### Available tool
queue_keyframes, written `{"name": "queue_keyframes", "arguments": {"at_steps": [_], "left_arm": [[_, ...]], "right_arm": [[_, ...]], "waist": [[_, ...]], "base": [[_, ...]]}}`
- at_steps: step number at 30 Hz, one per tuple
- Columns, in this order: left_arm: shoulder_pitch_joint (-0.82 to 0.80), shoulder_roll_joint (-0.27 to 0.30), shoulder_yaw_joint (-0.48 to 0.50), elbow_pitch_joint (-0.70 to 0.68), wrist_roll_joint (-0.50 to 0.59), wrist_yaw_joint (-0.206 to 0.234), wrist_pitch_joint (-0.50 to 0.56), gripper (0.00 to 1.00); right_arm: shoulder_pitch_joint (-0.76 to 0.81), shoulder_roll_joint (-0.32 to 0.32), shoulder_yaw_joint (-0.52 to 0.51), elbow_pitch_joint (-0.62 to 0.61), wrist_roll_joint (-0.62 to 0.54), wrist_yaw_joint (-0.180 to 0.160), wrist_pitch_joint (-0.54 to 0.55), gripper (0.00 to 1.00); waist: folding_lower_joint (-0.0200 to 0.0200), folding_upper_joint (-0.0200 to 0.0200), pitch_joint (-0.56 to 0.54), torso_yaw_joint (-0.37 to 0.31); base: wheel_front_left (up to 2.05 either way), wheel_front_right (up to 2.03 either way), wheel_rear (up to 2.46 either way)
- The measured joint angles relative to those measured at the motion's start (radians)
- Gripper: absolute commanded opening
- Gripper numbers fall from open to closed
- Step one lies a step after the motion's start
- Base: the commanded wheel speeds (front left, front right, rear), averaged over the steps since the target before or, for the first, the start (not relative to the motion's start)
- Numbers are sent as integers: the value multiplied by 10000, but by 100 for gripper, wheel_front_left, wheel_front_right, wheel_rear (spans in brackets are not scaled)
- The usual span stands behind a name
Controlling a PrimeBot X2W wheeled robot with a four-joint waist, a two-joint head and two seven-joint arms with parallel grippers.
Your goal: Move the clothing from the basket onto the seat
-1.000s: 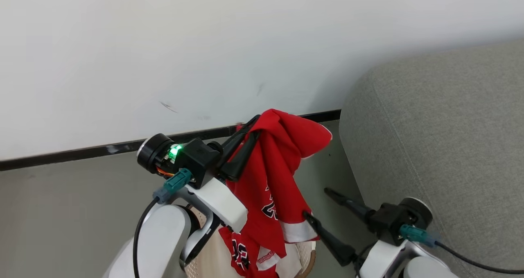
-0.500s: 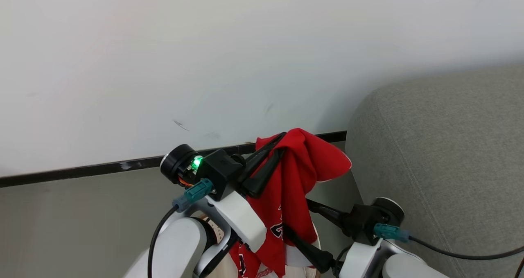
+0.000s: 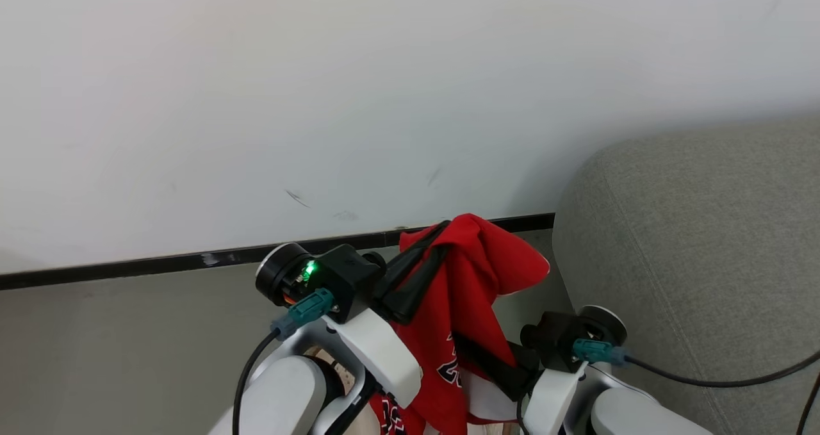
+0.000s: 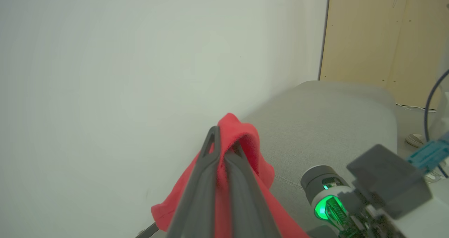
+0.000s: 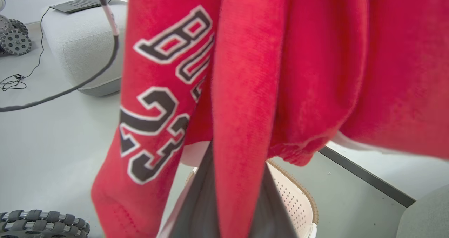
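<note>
The red clothing (image 3: 467, 275) hangs lifted in front of the wall. My left gripper (image 3: 419, 255) is shut on its top fold; the left wrist view shows the dark fingers (image 4: 210, 175) pinching red cloth (image 4: 245, 140). Lower down, my right gripper (image 3: 477, 358) is shut on the hanging part. In the right wrist view a red fold (image 5: 242, 108) runs between its fingers (image 5: 196, 210), beside the black-and-white numbers (image 5: 154, 126). The cream basket (image 5: 293, 196) stands below the garment, and only a sliver of the basket (image 3: 330, 361) is seen from the head. The grey seat (image 3: 692, 262) lies to the right.
A white wall (image 3: 320, 102) with a black skirting strip (image 3: 160, 265) stands straight ahead. A second grey cushion block (image 5: 80, 45), a loose cable (image 5: 21, 82) and toothed wheels (image 5: 42, 224) are on the floor. A wooden panel (image 4: 386, 41) stands behind the seat.
My right gripper has moved left into the hanging cloth and shut on it. The head camera has tilted up, so the whole picture has shifted; the left gripper keeps its hold.
</note>
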State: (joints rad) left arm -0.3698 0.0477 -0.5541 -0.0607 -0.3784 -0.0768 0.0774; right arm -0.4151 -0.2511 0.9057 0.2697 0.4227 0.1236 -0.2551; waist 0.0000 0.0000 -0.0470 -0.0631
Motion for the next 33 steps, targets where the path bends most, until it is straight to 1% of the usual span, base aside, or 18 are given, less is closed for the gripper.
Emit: {"name": "queue_keyframes", "arguments": {"at_steps": [3, 5, 6, 9, 10, 11, 12, 13, 20, 26, 33], "left_arm": [[122, 0, 199, 6, -48, 167, -96, 0], [199, 0, 247, 73, -94, 232, -127, 0], [199, 0, 247, 73, -94, 232, -127, 0], [412, -10, 320, 198, -255, 311, -270, 0], [478, -10, 359, 240, -267, 387, -301, 29], [538, -15, 401, 282, -288, 408, -410, 49], [559, -13, 422, 336, -328, 447, -476, 85], [564, -13, 428, 384, -364, 477, -550, 100], [711, -25, 255, 796, -523, 477, -1057, 100], [731, -44, -174, 1227, -604, 474, -1367, 100], [748, -42, -748, 1427, -874, 464, -1860, 100]], "right_arm": [[3, -46, -336, -31, 36, 0, 0, 0], [13, -125, -692, -79, 102, 0, 0, 0], [13, -125, -692, -79, 102, 0, 0, 0], [68, -290, -1402, -199, 104, 0, 0, 0], [120, -347, -1662, -272, 105, 0, 0, 0], [200, -395, -1931, -326, 104, -2, 0, 0], [277, -439, -2186, -349, 102, 0, 0, 0], [352, -474, -2462, -385, 102, 0, 0, 0], [662, -736, -4075, -711, 59, -2, 2, 0], [1125, -999, -5124, -984, -370, -2, 0, 0], [1811, -1135, -6243, -1344, -677, -2, 0, 0]], "waist": [[0, 0, 13, -34], [0, 0, 20, -73], [0, 0, 20, -73], [0, 0, 28, -150], [0, 0, 31, -180], [0, 0, 33, -213], [0, 0, 35, -247], [0, 0, 37, -283], [0, 0, 45, -592], [0, 0, 39, -925], [0, 0, 13, -1397]], "base": [[0, 0, 0], [0, 0, 0], [0, 0, 0], [0, 0, 0], [0, 0, 0], [0, 0, 0], [0, 0, 0], [0, 0, 0], [0, 0, 0], [0, 0, 0], [0, 0, 0]]}}
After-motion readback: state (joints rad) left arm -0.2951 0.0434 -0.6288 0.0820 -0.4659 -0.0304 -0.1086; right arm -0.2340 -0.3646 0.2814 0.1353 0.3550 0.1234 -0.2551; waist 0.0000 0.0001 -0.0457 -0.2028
